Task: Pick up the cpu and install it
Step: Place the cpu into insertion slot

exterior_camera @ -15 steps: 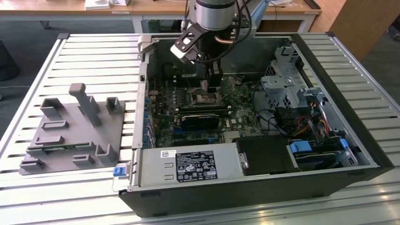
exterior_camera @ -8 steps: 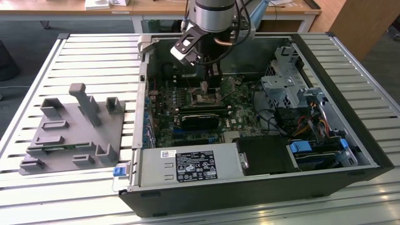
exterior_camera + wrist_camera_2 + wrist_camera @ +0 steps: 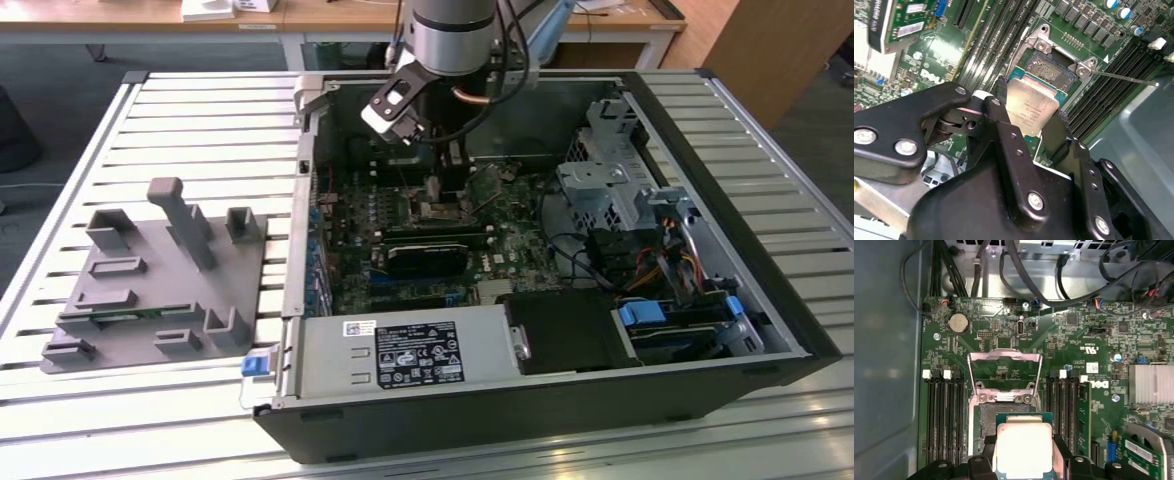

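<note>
**Silver-topped chip clamped over the open socket**

Ribbed aluminium slats form the table (image 3: 200,120), which carries a grey moulded fixture tray (image 3: 134,290) on the exterior view's left and a black steel computer case (image 3: 787,290) lying open beside it. Inside the case lies the green motherboard (image 3: 1089,340), its long black memory slots flanking the metal-framed square socket (image 3: 986,422), whose load plate is swung up and clear. My pincer (image 3: 447,185) reaches down into the case above that socket.

In both wrist views my pincer (image 3: 1029,120) is clenched on the cpu (image 3: 1031,107), a small flat square chip with a silver-grey metal top and a thin green rim. My black fingers (image 3: 1004,135) press on two opposite edges. The cpu (image 3: 1023,447) hangs over the socket, set off toward one side and tilted; whether a corner touches it I cannot tell.

Handling, as I judge it: light, thin and stiff. The smooth lid looks slippery and the underside contacts fragile, so the bare edges are the proper hold, with modest squeeze.
</note>
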You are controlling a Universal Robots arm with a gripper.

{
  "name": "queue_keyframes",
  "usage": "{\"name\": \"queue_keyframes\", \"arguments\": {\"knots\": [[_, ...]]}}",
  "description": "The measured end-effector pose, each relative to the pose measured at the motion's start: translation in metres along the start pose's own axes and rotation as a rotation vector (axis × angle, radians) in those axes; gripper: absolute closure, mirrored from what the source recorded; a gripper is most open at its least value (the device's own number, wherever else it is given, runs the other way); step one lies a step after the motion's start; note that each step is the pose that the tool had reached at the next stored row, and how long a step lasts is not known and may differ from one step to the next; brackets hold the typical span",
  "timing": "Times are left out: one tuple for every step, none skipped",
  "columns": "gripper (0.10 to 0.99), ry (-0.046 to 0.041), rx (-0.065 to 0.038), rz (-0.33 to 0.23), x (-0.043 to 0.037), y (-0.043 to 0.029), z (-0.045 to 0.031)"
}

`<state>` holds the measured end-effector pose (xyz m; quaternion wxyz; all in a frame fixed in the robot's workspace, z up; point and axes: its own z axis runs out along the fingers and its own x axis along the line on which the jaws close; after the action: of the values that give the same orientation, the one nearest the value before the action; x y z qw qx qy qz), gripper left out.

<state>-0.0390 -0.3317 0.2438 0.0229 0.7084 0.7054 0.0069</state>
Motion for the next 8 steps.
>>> {"name": "queue_keyframes", "arguments": {"knots": [[0.561, 0.0000, 0.000, 0.000, 0.0007, -0.0001, 0.0017], [0.561, 0.0001, 0.000, 0.000, 0.0014, -0.0002, 0.0034], [0.561, 0.0000, 0.000, 0.000, 0.0018, -0.0002, 0.0050], [0.561, 0.0000, 0.000, 0.000, 0.0024, -0.0003, 0.0064], [0.561, -0.0001, 0.000, 0.000, 0.0029, -0.0004, 0.0077], [0.561, -0.0001, 0.000, 0.001, 0.0033, -0.0007, 0.0092], [0.561, 0.0000, 0.000, 0.001, 0.0034, -0.0007, 0.0105], [0.561, 0.0001, 0.000, 0.001, 0.0035, -0.0007, 0.0117]]}}
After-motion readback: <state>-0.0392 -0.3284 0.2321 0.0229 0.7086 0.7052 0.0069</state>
